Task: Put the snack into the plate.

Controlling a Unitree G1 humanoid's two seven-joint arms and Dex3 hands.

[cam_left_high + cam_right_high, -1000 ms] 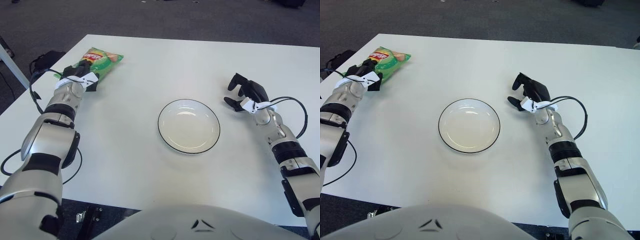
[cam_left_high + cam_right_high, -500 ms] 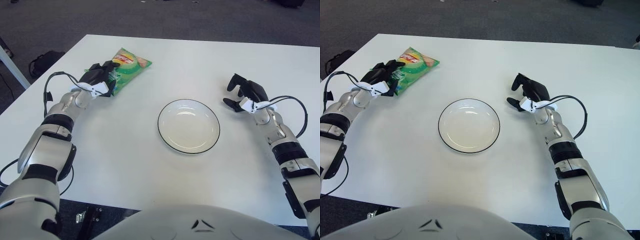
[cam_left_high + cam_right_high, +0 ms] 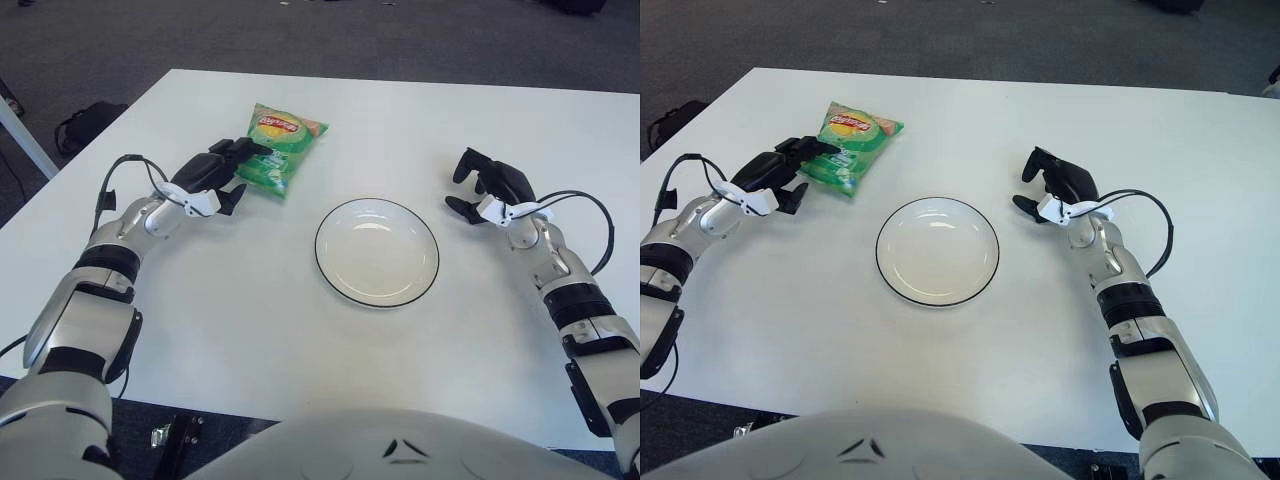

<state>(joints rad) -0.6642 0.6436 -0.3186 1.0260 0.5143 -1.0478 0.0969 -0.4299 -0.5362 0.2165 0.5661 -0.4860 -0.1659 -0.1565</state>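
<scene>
A green snack bag [image 3: 278, 148] with a red logo is at the left of the white table, up and left of the empty white plate [image 3: 377, 251] with a dark rim. My left hand [image 3: 222, 173] is open at the bag's near end and does not hold it. The bag also shows in the right eye view [image 3: 851, 145]. My right hand [image 3: 488, 183] rests to the right of the plate with its fingers curled, holding nothing.
The white table [image 3: 250, 300] has its left edge close to my left arm. A black cable [image 3: 590, 215] loops beside my right forearm. Dark carpet floor lies beyond the table's far edge.
My left hand has carried the snack bag rightwards, from the table's left edge towards the plate. The bag has turned more upright. The right hand has stayed put.
</scene>
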